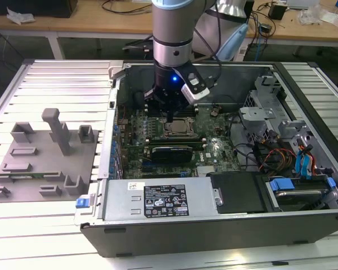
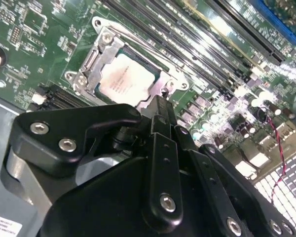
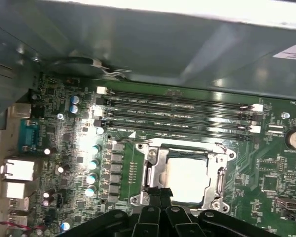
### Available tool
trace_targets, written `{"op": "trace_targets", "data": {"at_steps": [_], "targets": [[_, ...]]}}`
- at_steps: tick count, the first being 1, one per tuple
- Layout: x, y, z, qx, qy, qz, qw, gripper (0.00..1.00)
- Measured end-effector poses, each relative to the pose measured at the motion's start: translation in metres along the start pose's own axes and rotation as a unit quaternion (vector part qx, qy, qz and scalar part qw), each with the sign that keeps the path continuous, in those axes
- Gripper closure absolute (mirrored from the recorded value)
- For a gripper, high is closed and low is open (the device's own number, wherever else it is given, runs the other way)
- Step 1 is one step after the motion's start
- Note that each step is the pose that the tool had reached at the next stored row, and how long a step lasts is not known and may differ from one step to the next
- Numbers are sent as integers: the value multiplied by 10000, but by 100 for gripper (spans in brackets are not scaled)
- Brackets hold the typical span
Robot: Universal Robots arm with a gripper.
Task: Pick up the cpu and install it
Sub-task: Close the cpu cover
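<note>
Gripper (image 3: 158,193): fingers pressed together with nothing between them, tips low at the near edge of the socket frame (image 3: 151,174). Cpu (image 3: 187,180) lies flat inside the frame, just beyond the tips. Judgement: any push should be light, straight down, corners seated. Arm (image 1: 172,34) stands vertical over the motherboard (image 3: 69,148), wrist pointing down.

The arm (image 1: 172,34) hangs straight down — wrist vertical. Its gripper (image 3: 160,191) points downward, jaws pressed tight together.
</note>
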State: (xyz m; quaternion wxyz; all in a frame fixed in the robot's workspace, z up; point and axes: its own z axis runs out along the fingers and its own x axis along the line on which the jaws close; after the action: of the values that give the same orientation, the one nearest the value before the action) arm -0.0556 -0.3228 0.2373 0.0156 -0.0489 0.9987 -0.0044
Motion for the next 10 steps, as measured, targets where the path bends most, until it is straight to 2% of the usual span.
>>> {"op": "trace_targets", "data": {"at_steps": [10], "targets": [[-199,-19,7,0,0,0,10000,89]]}}
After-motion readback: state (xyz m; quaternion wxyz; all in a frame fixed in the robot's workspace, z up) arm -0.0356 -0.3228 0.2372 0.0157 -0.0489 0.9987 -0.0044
